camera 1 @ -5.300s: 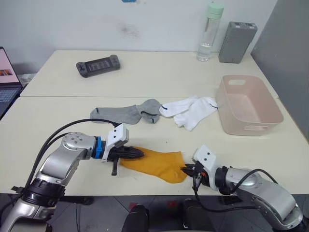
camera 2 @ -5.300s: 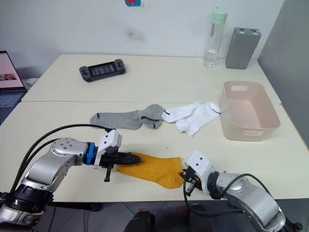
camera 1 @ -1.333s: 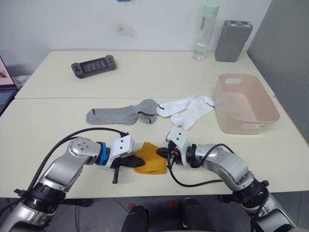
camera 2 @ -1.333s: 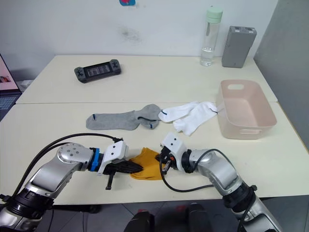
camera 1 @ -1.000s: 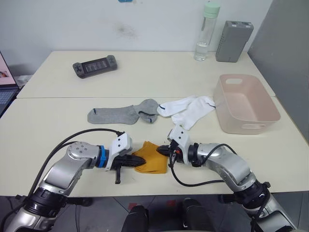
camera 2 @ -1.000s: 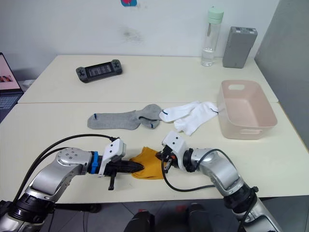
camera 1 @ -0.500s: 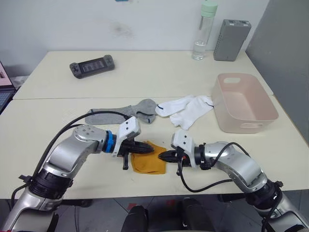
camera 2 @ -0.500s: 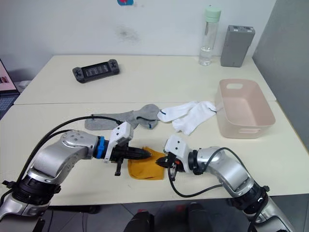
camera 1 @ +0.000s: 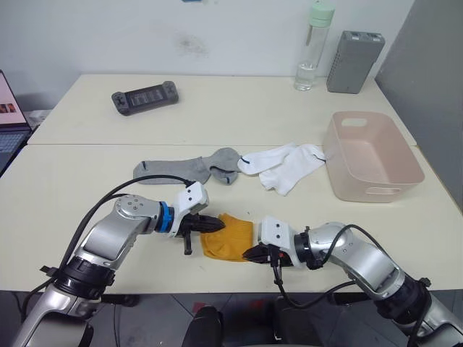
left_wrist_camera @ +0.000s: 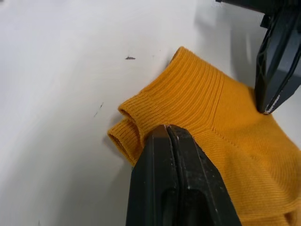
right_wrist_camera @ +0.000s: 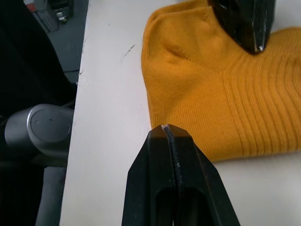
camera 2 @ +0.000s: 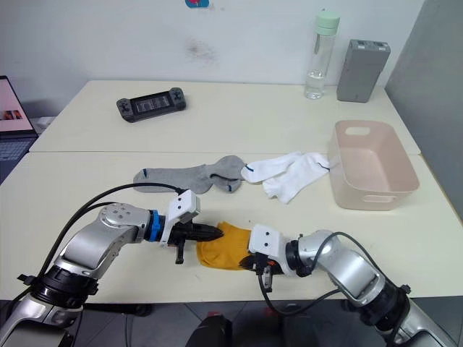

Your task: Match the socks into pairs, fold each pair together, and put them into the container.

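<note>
A mustard-orange pair [camera 1: 230, 237] lies folded over near the table's front edge. My left gripper [camera 1: 217, 225] is shut, its tip resting on the ribbed cuff [left_wrist_camera: 188, 94] at the fold's left end. My right gripper [camera 1: 249, 254] is shut too, its tip on the table at the pair's front right edge [right_wrist_camera: 188, 141]. Two grey socks [camera 1: 187, 170] and two white socks [camera 1: 286, 165] lie loose in the middle of the table. The pale pink container [camera 1: 405, 173] stands at the right with nothing seen inside.
A black game controller [camera 1: 145, 97] lies at the back left. A clear bottle [camera 1: 309, 47] and a grey box [camera 1: 354, 52] stand at the back right. A laptop [camera 1: 7, 108] shows at the left edge.
The orange pair, flat 5.3 s ago, is now folded in half. In the last half second my right gripper slid back toward the front edge; my left gripper stays on the cuff.
</note>
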